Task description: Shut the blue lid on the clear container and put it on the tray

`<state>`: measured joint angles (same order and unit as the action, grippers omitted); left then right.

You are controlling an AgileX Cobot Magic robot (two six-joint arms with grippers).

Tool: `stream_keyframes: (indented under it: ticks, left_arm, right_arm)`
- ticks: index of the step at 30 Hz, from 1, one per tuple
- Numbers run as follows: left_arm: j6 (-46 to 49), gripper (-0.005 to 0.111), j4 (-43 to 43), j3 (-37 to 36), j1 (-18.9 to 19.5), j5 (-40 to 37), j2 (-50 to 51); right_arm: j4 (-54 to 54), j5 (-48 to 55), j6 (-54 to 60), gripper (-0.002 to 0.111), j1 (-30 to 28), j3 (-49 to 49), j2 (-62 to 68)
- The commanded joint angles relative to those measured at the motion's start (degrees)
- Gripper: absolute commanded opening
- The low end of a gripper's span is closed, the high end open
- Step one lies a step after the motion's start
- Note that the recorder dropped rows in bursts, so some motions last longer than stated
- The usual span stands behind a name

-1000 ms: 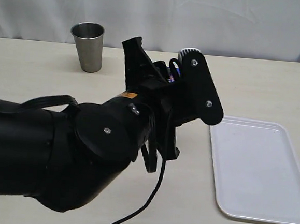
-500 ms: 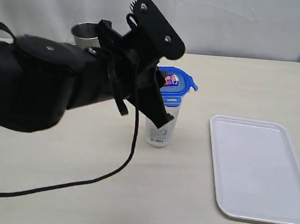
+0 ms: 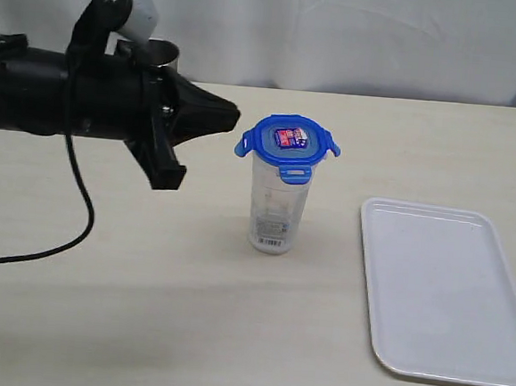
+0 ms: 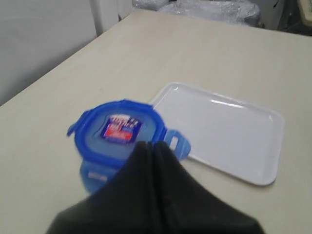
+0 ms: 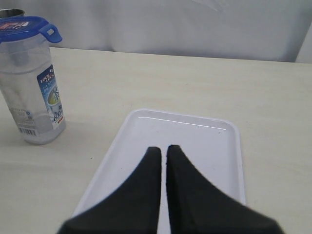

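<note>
The blue lid [image 3: 288, 143] sits on top of the clear container [image 3: 276, 211], which stands upright on the table left of the tray [image 3: 447, 293]. Two of the lid's flaps stick out sideways. My left gripper [image 3: 233, 116] is shut and empty, its tip a short way left of the lid and apart from it. In the left wrist view the shut left gripper [image 4: 153, 146] points over the lid [image 4: 117, 130], with the tray [image 4: 222, 129] beyond. My right gripper [image 5: 163, 149] is shut and empty short of the tray [image 5: 195, 131], pointing toward it, with the container [image 5: 31, 100] and lid [image 5: 22, 27] off to one side.
A steel cup [image 3: 166, 53] stands at the back of the table, mostly hidden behind my left arm [image 3: 77, 103]. A black cable [image 3: 74, 205] hangs from that arm onto the table. A white curtain [image 3: 342, 30] backs the scene.
My left arm has swung back to the left, away from the container, and its jaws have shut. The lid and container, hidden before, now stand in plain view. The right gripper has not changed.
</note>
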<state>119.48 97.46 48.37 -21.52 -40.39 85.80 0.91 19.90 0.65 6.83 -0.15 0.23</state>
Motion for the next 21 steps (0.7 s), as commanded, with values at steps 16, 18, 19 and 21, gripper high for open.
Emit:
stream_keyframes:
  ticks: [16, 18, 19, 21]
  left_arm:
    - [3.20, 0.000, -2.41, 1.37, 2.79, -8.36, 12.76]
    - [3.20, 0.000, -2.17, 1.64, 2.79, -8.06, 12.99]
    - [3.20, 0.000, -1.65, 1.64, 2.79, -8.18, 13.13]
    - [3.20, 0.000, -1.18, 1.64, 2.35, -8.22, 13.39]
  right_arm:
    - [-0.08, -0.10, -0.22, 0.004, -0.35, 0.15, -0.23]
    - [-0.08, -0.10, -0.22, 0.004, -0.35, 0.15, -0.23]
    - [-0.08, -0.10, -0.22, 0.004, -0.35, 0.15, -0.23]
    - [-0.08, -0.10, -0.22, 0.004, -0.35, 0.15, -0.23]
